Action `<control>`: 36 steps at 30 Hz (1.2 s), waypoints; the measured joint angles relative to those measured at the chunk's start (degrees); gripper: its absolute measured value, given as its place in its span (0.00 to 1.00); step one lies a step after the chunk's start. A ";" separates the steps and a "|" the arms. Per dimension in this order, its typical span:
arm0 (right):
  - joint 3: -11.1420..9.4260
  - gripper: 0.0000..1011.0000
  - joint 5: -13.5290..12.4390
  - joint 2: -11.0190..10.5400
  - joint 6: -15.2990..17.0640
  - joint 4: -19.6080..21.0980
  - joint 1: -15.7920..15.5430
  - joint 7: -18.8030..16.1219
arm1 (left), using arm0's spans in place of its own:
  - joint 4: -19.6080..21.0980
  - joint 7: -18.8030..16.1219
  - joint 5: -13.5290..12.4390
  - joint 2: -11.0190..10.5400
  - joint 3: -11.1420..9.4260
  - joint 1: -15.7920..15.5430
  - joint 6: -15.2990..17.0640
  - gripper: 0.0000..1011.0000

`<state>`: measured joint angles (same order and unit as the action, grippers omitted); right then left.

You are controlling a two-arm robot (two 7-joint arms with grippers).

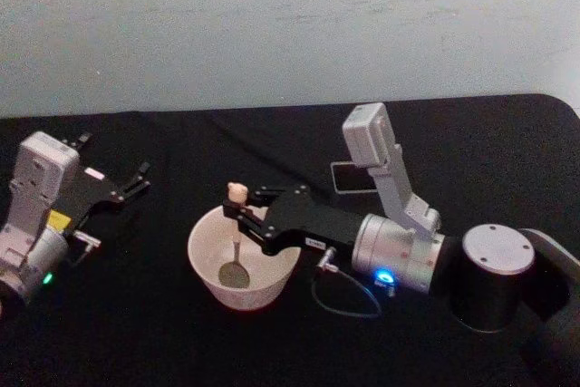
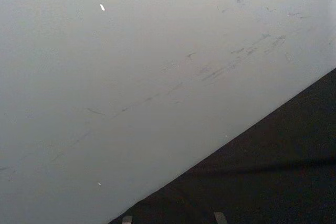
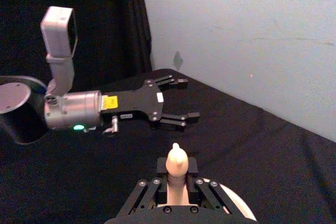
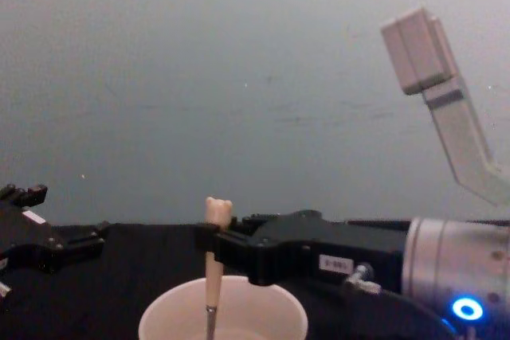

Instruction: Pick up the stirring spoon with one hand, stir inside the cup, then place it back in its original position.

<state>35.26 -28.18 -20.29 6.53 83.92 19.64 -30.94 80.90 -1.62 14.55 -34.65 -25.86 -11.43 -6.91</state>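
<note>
Step in hand: stirring. Right gripper (image 1: 237, 215) clenched on stirring spoon (image 1: 236, 246) handle, just below bear head. Spoon upright, metal bowl down inside cup (image 1: 207, 224), mid-bench (image 1: 136, 324). Left gripper (image 1: 130, 183) released, idle at left, well apart. Next, likely: circle spoon within rim without tipping cup, then lift clear.

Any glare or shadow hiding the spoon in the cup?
Head view: no glare; spoon shows plainly against the pale cup, right gripper shut on its handle. Chest view: bottom edge cuts off the spoon's bowl. Right wrist view: left gripper, open, dark against black cloth.
</note>
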 joint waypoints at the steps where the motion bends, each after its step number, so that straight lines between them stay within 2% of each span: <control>1: 0.15 0.20 0.23 0.62 -0.13 -0.69 0.42 0.36 | 0.00 0.00 0.00 0.00 0.00 0.00 0.00 0.99; 12: -0.33 0.20 2.57 5.13 -1.16 -6.28 3.33 4.21 | 0.00 0.00 0.00 0.00 0.00 0.00 0.00 0.99; 18: -1.57 0.20 3.19 5.53 -1.44 -7.29 3.79 4.77 | 0.00 0.00 0.00 0.00 0.00 0.00 0.00 0.99; 23: -2.74 0.20 3.33 4.58 -1.59 -6.62 3.26 4.71 | 0.00 0.00 0.00 0.00 0.00 0.00 0.00 0.99; 29: -4.37 0.20 2.25 1.68 -1.47 -3.19 1.10 2.92 | 0.00 0.00 0.00 0.00 0.00 0.00 0.00 0.99; 36: -4.52 0.20 0.79 -1.27 -1.04 0.15 -1.10 0.55 | 0.00 0.00 0.00 0.00 0.00 0.00 0.00 0.99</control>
<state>30.74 -27.40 -21.56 5.49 84.07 18.54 -30.39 80.90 -1.62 14.55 -34.64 -25.86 -11.43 -6.91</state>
